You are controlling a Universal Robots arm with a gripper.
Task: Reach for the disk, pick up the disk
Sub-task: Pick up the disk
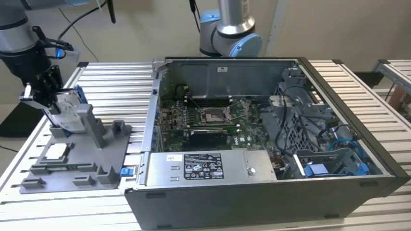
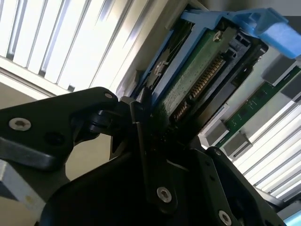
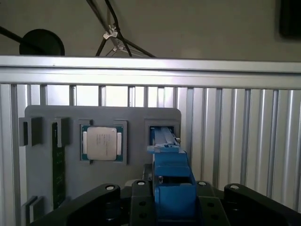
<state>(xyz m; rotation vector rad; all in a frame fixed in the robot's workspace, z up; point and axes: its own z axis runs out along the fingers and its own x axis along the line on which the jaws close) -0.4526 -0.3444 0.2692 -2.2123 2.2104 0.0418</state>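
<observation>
The slatted aluminium counter [image 1: 359, 86] carries an open computer case [image 1: 257, 207]. At nine o'clock from the case in the exterior view lies a grey fixture tray [image 1: 83, 163]. The robot arm [image 1: 19, 43] hangs over the tray's far end, coming down from twelve o'clock. The disk [image 1: 69, 113] stands on edge there, its long axis close to upright and its lower end at a slot of the tray; whether it has cleared the slot cannot be told. The jaws are narrowed to the disk's thickness, one on each broad face. In the second wrist view its green circuit side [image 2: 188, 80] sits against a black finger [image 2: 141, 127], and in the first wrist view its blue frame [image 3: 171, 183] sits between them, so the grip looks closed on it. The square processor chip [image 1: 57, 150] lies flat at six o'clock from the disk, apart from it.
</observation>
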